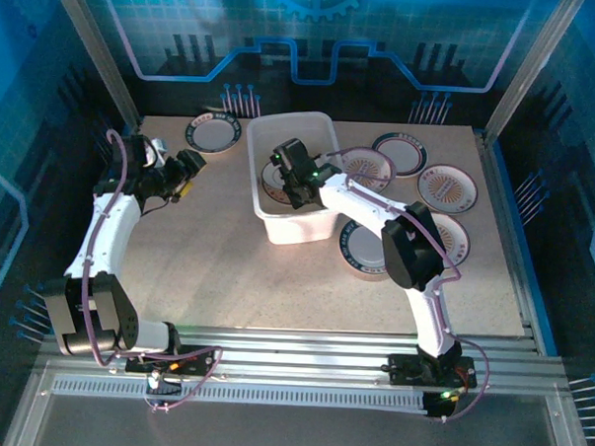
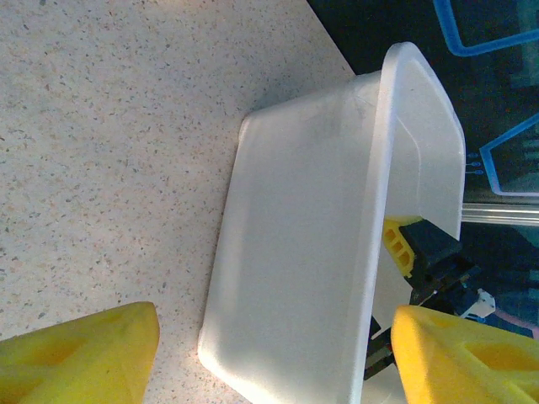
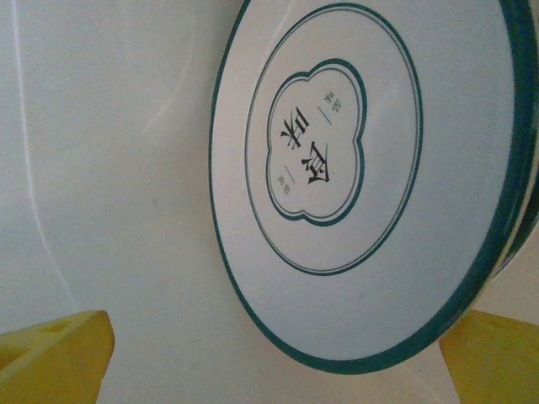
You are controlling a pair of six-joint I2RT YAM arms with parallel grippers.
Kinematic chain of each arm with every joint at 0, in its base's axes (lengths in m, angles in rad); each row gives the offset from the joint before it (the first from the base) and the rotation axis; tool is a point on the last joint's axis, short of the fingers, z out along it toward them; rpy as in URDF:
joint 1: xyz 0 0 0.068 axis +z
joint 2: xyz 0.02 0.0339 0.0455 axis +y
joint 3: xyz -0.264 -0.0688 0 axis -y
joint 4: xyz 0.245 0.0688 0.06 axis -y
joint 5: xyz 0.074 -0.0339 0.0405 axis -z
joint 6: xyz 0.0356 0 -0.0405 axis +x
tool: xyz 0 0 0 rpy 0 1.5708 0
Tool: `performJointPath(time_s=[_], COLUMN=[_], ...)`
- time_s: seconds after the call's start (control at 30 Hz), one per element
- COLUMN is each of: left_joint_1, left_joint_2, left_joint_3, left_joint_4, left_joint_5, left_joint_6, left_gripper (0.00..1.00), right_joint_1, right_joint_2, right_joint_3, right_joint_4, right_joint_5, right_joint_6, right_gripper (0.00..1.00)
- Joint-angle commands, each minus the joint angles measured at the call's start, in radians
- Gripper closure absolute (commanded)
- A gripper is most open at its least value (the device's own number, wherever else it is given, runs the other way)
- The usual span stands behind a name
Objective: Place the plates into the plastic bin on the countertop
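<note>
The white translucent plastic bin [image 1: 299, 228] stands upright toward the worktop's [image 1: 207, 249] far edge. Inside it lies a green-rimmed white plate [image 3: 362, 185] with a lobed centre emblem. Another green-rimmed plate [image 1: 212, 133] lies flat left of the bin. Several more lie right of it, among them an orange-centred plate [image 1: 447, 188].

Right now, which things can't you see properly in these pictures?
Plates inside the plastic bin: top view, the right gripper covers most, so no count.
Plate by the bin's near end: top view, the right arm hides part.
Green-rimmed plate: right wrist view, cut by the right edge; what's stacked beneath is a sliver.
Bin's inside: left wrist view, its own wall blocks it.
</note>
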Motion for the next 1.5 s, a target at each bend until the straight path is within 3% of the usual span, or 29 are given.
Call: performJointPath(time_s=[0.0, 0.4, 0.87, 1.2, 1.47], left_joint_1=[-0.006, -0.008, -0.008, -0.011, -0.011], left_joint_2=[-0.006, 0.003, 0.044, 0.070, 0.089], left_joint_3=[0.002, 0.012, 0.014, 0.019, 0.066], left_joint_4=[-0.016, -0.030, -0.027, -0.025, -0.037], left_joint_5=[-0.005, -0.007, -0.012, -0.012, -0.037], left_joint_6=[0.004, 0.013, 0.007, 0.007, 0.019], left_gripper=[0.26, 0.26, 0.26, 0.26, 0.26], right_joint_1=[-0.013, -0.024, -0.030, -0.041, -0.032], right_joint_2=[-0.004, 0.112, 0.272, 0.310, 0.182], right_joint_3=[0.021, 0.189, 0.544, 0.578, 0.501], right_joint_4=[-0.029, -0.156, -0.575, -0.601, -0.357], right_joint_5=[0.014, 0.009, 0.029, 0.000, 0.050], right_joint_6=[-0.027, -0.030, -0.071, -0.112, -0.322], right_gripper=[0.00, 0.00, 0.00, 0.00, 0.00])
